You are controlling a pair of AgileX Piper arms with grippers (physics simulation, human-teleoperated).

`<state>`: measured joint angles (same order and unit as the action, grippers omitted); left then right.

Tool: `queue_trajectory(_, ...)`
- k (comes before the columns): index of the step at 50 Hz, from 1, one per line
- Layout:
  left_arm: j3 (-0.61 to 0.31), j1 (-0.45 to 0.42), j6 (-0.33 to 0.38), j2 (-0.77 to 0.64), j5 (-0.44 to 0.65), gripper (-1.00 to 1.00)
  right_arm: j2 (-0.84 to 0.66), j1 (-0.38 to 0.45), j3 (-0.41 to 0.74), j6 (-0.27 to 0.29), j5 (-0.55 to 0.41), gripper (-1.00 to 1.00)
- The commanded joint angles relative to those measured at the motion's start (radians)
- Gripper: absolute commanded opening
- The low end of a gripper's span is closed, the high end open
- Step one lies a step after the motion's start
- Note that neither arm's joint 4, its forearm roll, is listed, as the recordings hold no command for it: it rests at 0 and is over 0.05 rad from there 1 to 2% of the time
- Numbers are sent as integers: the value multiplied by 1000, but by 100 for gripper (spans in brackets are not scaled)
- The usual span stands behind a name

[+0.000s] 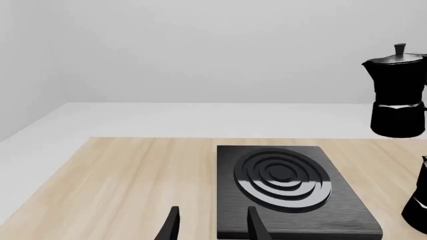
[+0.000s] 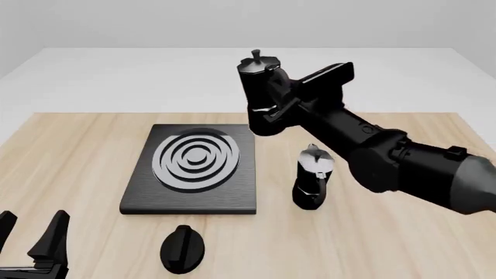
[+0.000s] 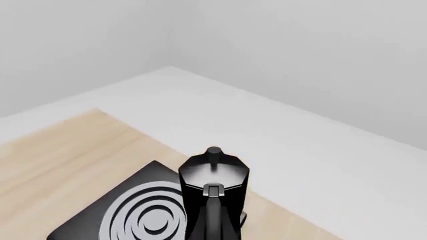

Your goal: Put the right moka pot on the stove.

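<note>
The right tool [image 2: 273, 107] grips the right moka pot [image 2: 259, 96] (black, faceted, silver-lidded) aloft, upright.

A second moka pot [image 2: 312, 178] stands upright on the light wooden surface [image 2: 78, 157], its silver lid with a small knob catching the light above a black faceted, waisted body. In the left wrist view only a sliver of it [image 1: 419, 200] shows at the frame's edge. Nearer the camera in the front view lies a small black oval knob [image 2: 183, 249] with a raised ridge across its top (flat on the wood, well apart from the pot). Beyond the wood runs a pale grey floor [image 2: 155, 75] up to a plain wall.
</note>
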<state>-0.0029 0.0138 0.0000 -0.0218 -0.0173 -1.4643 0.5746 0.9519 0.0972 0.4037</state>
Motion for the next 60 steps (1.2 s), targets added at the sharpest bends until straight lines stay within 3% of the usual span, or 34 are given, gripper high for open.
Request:
queue_trajectory(1, 0, 0, 0, 0, 0, 100, -69, 45, 96, -20, 21, -100)
queue_trajectory(9, 0, 0, 0, 0, 0, 100, -155, 106, 150, -24, 37, -100)
queue_trajectory(33, 0, 0, 0, 0, 0, 100, -359, 182, 368, -67, 18, -100)
queue_trajectory(41, 0, 0, 0, 0, 0, 100, -403, 175, 393, -95, 32, -100)
queue_trajectory(45, 0, 0, 0, 0, 0, 100, -414, 162, 389, -139, 59, -100)
queue_trajectory(60, 0, 0, 0, 0, 0, 100, -473, 172, 399, -160, 101, -100)
